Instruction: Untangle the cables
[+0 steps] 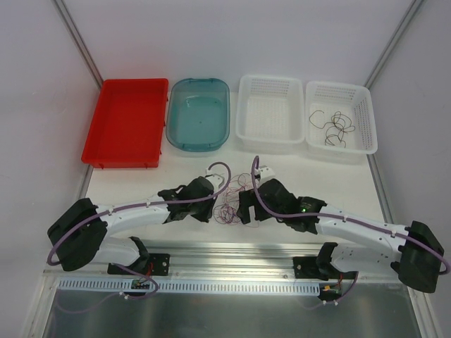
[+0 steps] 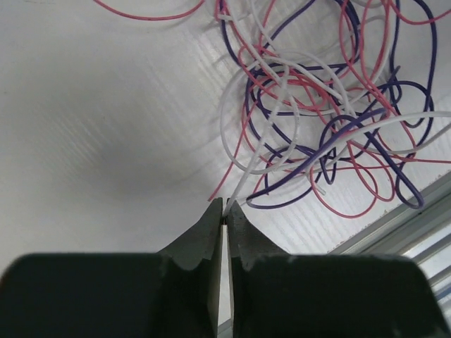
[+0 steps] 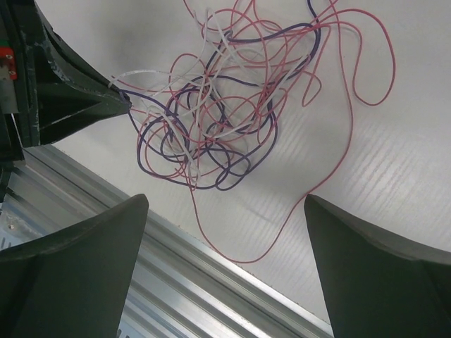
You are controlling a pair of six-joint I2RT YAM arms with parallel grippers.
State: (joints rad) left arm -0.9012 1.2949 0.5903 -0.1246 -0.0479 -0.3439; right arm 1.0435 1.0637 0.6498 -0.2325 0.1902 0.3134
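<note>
Many thin cables [image 1: 227, 205] lie knotted just below the middle of the overhead view, between the two arms.
Left gripper [image 2: 224, 211] pinches one white strand [image 2: 239, 182]; right gripper [image 3: 225, 204] hangs wide apart above. Best to pull slowly away while the right pins the clump.

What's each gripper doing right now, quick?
Left gripper: closed, pinching one white cable at its tips.
Right gripper: open, holding nothing, facing the tangled cables.
</note>
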